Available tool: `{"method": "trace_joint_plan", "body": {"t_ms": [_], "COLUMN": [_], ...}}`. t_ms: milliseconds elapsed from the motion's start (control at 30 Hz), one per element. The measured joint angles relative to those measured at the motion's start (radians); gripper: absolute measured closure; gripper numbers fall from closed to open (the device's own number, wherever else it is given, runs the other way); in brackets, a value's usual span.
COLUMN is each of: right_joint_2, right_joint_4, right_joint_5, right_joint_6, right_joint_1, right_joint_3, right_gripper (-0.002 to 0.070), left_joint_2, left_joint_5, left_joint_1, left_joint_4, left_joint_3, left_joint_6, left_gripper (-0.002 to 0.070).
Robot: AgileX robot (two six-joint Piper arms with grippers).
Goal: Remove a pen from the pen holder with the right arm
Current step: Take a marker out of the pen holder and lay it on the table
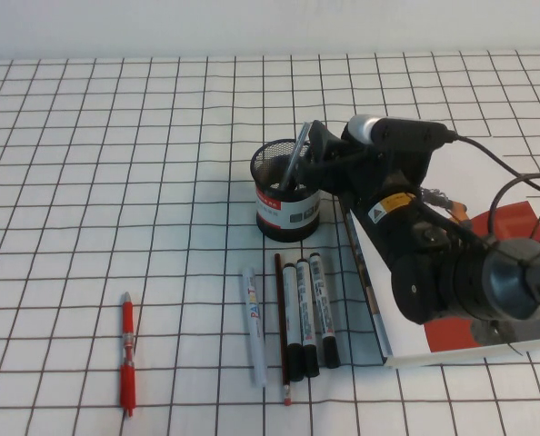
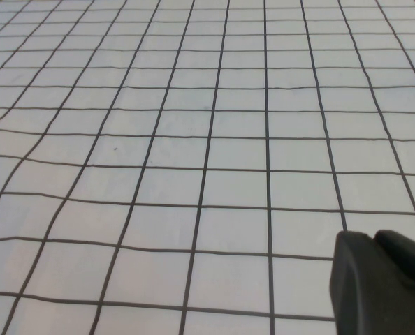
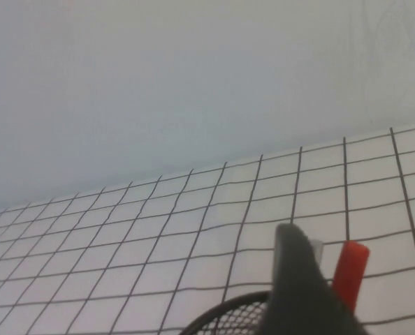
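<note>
At the centre of the high view, right gripper (image 1: 314, 156) sits at the right rim of the black mesh pen holder (image 1: 286, 204), arm reaching in from the right of the frame over a red-and-white box (image 1: 525, 222). Jaws apart, clamped on nothing. Wrist camera shows a red-capped pen (image 3: 349, 269) and a sliver of a grey pen (image 3: 317, 248) both standing between the jaws above the mesh. High view shows the grey pen leaning out of the holder against the gripper. Left gripper (image 2: 375, 279) hangs over bare bench (image 1: 115, 182), out of the high view; its state I cannot tell. Risks, as I judge them: two pens sit in the gap, so a close may pinch both, or catch one off-centre and let it twist loose on the lift. A jaw sits close to the mesh rim; closing low could snag the wire and drag or tip the holder, which looks light and unanchored. A tipped holder would fall toward the lower frame, into the row of laid-out pens, white marker (image 1: 254, 322) and black markers (image 1: 308, 318), and scatter them. A slanted pull on a leaning pen could lever the holder up with it. Lone red pen (image 1: 127, 354), lower left, is well clear.
</note>
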State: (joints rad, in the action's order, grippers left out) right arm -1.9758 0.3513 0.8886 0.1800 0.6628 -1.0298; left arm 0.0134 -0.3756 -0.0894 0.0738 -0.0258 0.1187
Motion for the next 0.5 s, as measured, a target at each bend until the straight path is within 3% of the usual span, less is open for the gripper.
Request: {"method": "trace_joint_plan", "body": {"t_ms": [500], "right_joint_2": [-0.069], "right_joint_4": [0.094], "right_joint_5": [-0.083], "right_joint_6": [0.003], "right_joint_1": [-0.015], "right_joint_3": [-0.132], "right_gripper": [0.0341], "left_joint_2": [0.0], "left_joint_5": [0.0], "left_joint_1": [0.0], "left_joint_4": [0.0], "left_joint_3": [0.0], "left_joint_6": [0.0], "left_gripper": [0.0678]}}
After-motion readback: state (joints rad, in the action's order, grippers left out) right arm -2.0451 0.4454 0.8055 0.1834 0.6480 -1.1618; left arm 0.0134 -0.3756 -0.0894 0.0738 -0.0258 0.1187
